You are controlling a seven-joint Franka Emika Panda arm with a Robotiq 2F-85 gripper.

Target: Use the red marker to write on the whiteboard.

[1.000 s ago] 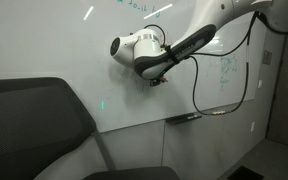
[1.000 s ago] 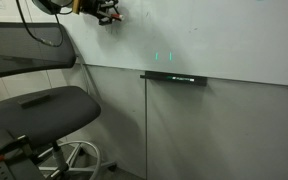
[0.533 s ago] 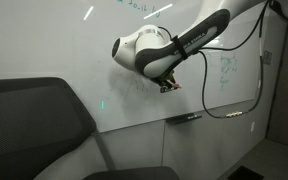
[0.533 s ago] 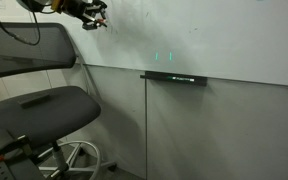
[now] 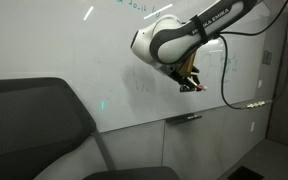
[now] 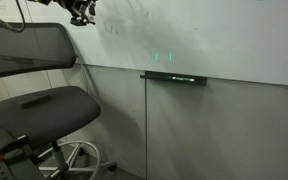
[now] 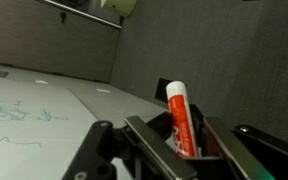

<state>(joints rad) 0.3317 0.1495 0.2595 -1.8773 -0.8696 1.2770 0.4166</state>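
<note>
Your arm (image 5: 220, 20) swept sideways along glossy white whiteboard (image 5: 64, 40); black gripper (image 5: 189, 85) clamped on red cylindrical marker (image 7: 178, 115), board just beside jaws, marker not aimed at it.

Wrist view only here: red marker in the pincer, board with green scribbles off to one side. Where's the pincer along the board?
Observer: In an exterior view the pincer hangs in front of the whiteboard, higher than the dark tray on its lower edge.
Operator: Anything below the arm?
Observer: A black office chair stands near the whiteboard, lower than the pincer.
Operator: Marker tip on the whiteboard?
Observer: Both exterior views show the pincer close to the surface; the marker isn't aimed at it.
</note>
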